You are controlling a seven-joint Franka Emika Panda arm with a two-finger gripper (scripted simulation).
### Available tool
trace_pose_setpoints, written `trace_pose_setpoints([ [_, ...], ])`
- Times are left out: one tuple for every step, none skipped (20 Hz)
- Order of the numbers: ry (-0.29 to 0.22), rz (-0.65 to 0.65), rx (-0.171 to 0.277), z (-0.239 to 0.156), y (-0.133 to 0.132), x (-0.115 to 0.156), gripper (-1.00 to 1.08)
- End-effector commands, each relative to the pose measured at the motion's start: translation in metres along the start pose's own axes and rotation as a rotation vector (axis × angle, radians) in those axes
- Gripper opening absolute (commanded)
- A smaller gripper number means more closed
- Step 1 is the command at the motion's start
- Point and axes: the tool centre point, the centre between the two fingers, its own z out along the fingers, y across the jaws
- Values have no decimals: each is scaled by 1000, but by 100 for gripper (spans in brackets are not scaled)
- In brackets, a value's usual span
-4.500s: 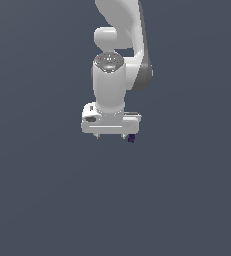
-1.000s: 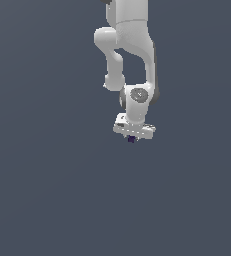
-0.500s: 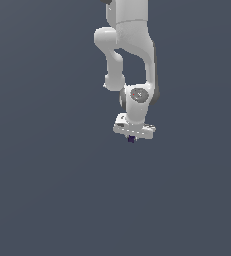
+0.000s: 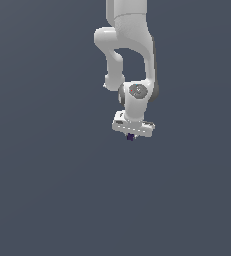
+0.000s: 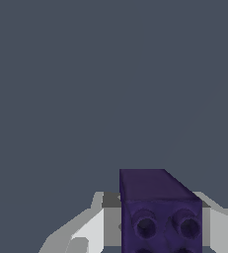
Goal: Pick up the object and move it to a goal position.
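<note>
The object (image 4: 131,136) is a tiny dark purple block tucked just under the white hand of the arm, near the middle of the exterior view. My gripper (image 4: 131,137) is shut on it, holding it clear of the flat grey ground. The wrist view shows the same object (image 5: 160,212) up close: a dark purple block with two round holes in its facing side, held between my pale grey fingers (image 5: 88,232). In the exterior view the fingers are mostly hidden behind the hand and the block.
Only a plain dark grey surface shows around the arm in both views. The white arm (image 4: 129,45) comes down from the top of the exterior view.
Since 4.5 s ago the arm has shifted toward the exterior view's right to the block and gripped it. Over the last second it has hardly moved.
</note>
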Motion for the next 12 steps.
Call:
trace_pose_setpoints([
  [1,0,0,-10,4,0,-100],
  [1,0,0,-16,6,0,-100],
  [1,0,0,-21,9,0,-100],
  [1,0,0,-27,11,-1,-100],
  [1,0,0,-33,14,-1,-100],
  [1,0,0,-40,17,-1,-100],
  [1,0,0,-48,20,-1,-100],
  [1,0,0,-56,23,-2,-100],
  [1,0,0,-64,26,-2,-100],
  [1,0,1,-73,30,-2,-100],
  [1,0,1,-82,33,-3,-100],
  [1,0,1,-91,37,-3,-100],
])
